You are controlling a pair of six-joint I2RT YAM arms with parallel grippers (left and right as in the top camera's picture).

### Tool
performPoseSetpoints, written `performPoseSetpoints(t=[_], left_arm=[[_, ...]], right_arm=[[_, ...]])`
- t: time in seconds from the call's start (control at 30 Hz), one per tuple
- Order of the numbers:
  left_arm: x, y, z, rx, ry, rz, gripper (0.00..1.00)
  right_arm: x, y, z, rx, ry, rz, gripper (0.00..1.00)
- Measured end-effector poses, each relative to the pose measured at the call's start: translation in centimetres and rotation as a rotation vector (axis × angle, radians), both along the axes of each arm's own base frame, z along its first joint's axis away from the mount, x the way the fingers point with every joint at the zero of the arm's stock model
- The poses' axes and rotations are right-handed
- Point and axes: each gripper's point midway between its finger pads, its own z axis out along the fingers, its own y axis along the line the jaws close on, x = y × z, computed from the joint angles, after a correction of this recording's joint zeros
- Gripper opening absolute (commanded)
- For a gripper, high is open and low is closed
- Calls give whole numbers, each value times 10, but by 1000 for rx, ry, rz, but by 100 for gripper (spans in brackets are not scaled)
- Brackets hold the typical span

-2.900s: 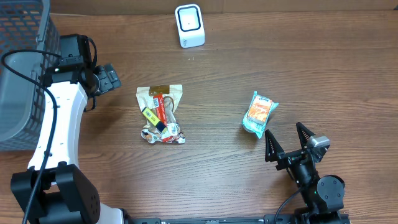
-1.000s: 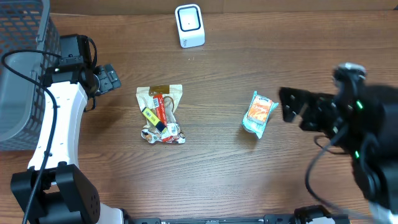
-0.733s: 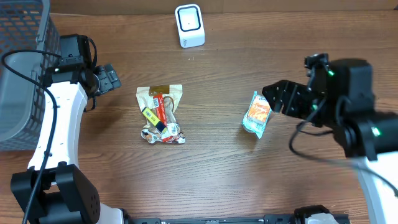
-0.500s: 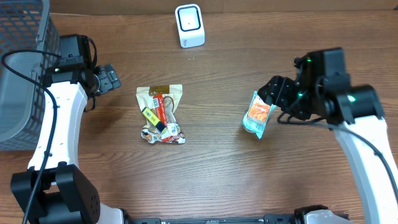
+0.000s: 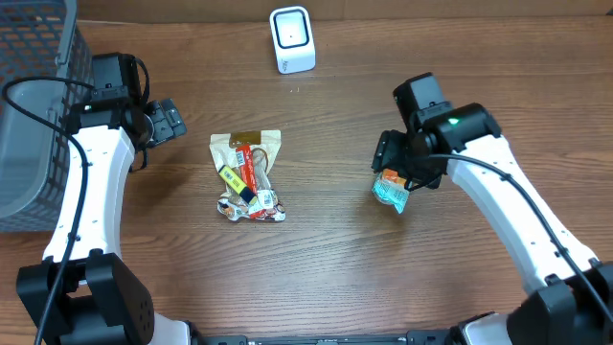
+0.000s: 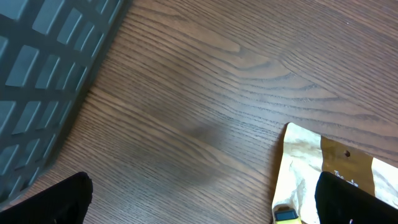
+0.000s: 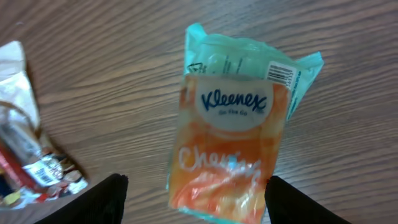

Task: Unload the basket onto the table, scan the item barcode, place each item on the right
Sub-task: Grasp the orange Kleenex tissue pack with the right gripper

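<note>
The item is an orange and teal Kleenex tissue pack [image 5: 391, 193] lying flat on the table right of centre; in the right wrist view the pack [image 7: 233, 149] shows a small barcode [image 7: 280, 71] on its top right flap. My right gripper [image 5: 400, 165] hangs directly over it. Its jaws are open and straddle the pack's near end [image 7: 196, 193], with a gap on the left side and the right finger close to the pack's edge. The white scanner [image 5: 291, 39] stands at the back centre. My left gripper [image 5: 170, 122] is open over bare wood [image 6: 202, 193].
A pale pouch of small packaged goods [image 5: 247, 175] lies left of centre, and its corner [image 6: 311, 162] shows in the left wrist view. A grey mesh basket [image 5: 34, 105] fills the far left edge. Bare wood separates the pack from the scanner.
My right arm has swung in from the right and come down over the tissue pack, its jaws narrowing a little. The left arm has not moved.
</note>
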Motion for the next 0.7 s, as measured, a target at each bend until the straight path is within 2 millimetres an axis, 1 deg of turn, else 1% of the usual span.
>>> performPoseSetpoints(t=[0.13,0.27,0.57,0.7], left_arm=[[0,0,0,0,0,0,100],[0,0,0,0,0,0,100],[0,0,0,0,0,0,100],[0,0,0,0,0,0,100]], right_arm=[[2,-4,-11,-31,27,-25,72],[3,-6,-18,-48,45,-33,67],[2,-7,-19,-55,49,-42,67],[2,-7,-19,-56,48,-42,70]])
